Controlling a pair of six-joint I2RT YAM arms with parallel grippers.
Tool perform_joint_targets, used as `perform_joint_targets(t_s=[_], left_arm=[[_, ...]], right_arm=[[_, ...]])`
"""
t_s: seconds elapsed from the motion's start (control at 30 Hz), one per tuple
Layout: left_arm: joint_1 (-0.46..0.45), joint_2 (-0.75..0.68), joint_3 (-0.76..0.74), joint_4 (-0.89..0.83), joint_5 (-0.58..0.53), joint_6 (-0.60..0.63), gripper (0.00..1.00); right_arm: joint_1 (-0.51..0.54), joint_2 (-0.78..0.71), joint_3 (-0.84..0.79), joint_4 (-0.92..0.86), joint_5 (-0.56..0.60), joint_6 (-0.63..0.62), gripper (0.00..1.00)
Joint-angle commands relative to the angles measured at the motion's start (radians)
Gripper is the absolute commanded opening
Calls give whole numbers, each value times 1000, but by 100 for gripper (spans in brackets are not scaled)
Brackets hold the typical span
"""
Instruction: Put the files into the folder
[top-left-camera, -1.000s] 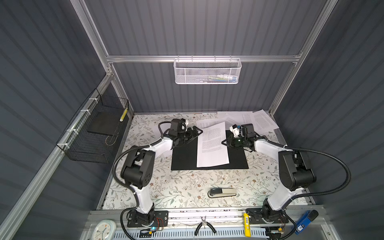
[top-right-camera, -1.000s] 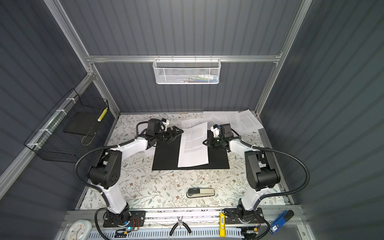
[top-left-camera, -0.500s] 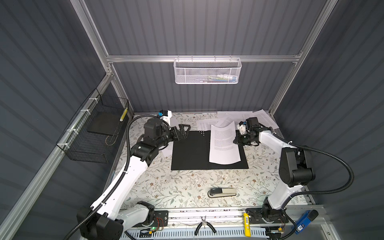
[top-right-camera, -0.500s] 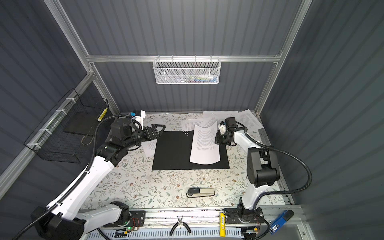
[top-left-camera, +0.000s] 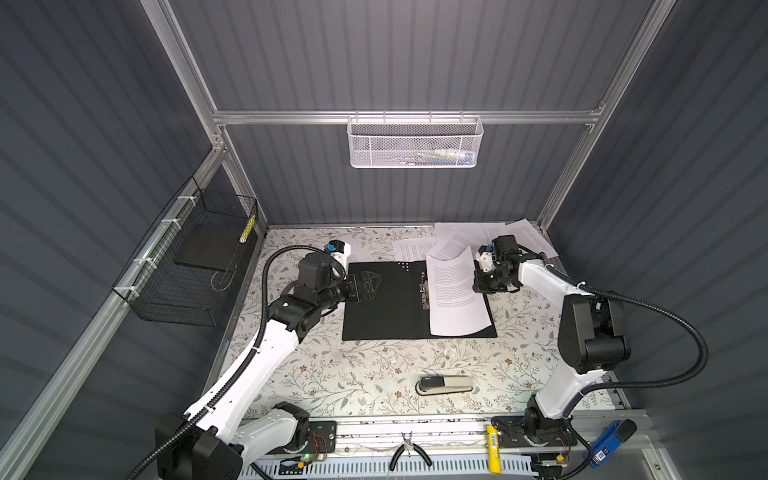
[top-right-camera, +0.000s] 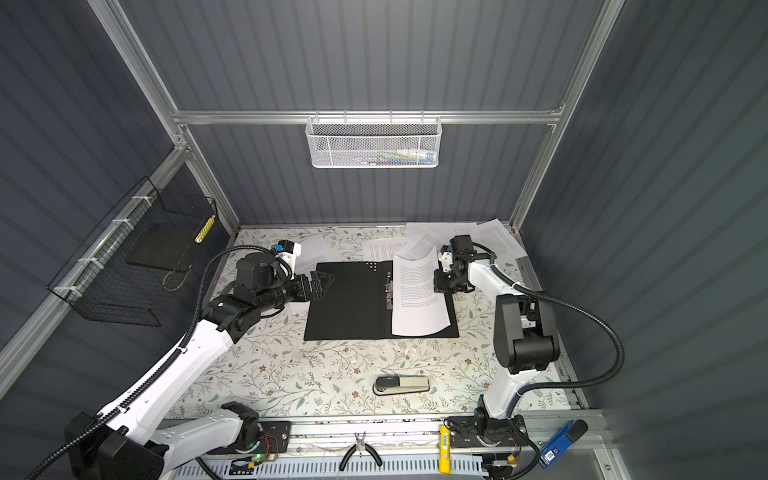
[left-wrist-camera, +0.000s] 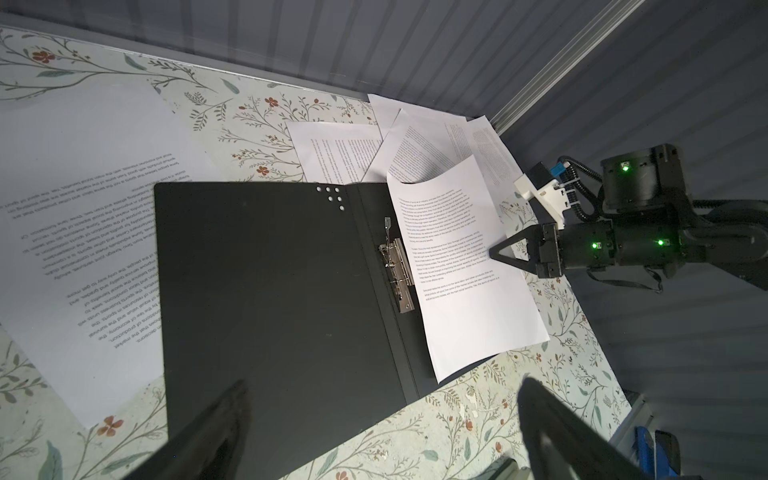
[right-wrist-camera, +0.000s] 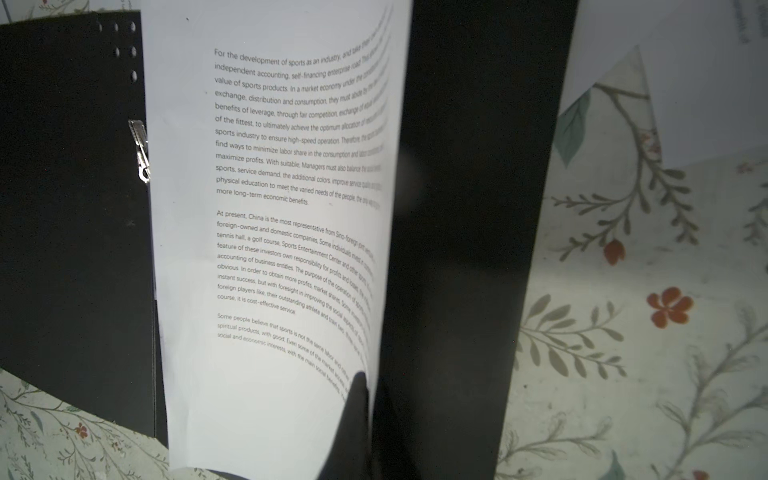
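Sliding the sheet toward the clip is, as we judge, the step in hand. Our right hand is closed on the outer long edge of the sheet. This edge is raised, the inner edge rests on the right half of the open folder, and the far end curls upward. Our left hand stands wide and holds nothing, hovering over the outer edge of the left cover.

To do it well, we should lower the pinched edge slowly so the paper lies flat, and move it sideways without buckling, because it looks thin and bends easily. The left hand could press the left cover so the folder does not slide on the desk. Whether the inner edge is under the clip or only beside it, we cannot tell.

The long axis of the sheet runs from the near side to the far wall, almost parallel to the spine, with its near end drifting a little to the right. The first text lines are at the far end. The other files lie in the far right corner and to the left of the folder.
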Motion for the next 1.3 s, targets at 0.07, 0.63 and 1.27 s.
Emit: perform_joint_targets(t_s=[0.07,0.63,1.27], left_arm=[[-53,-19,40,-72,-28,96,100],[-64,-17,39,-77,-34,112,100],[-63,-5,41,-74,-21,112,100]], right_arm=[[-6,21,24,-40,38,-29,0],[-23,40,44,-52,63,-3,0],[-11,41,35,-22,-58,22,0]])
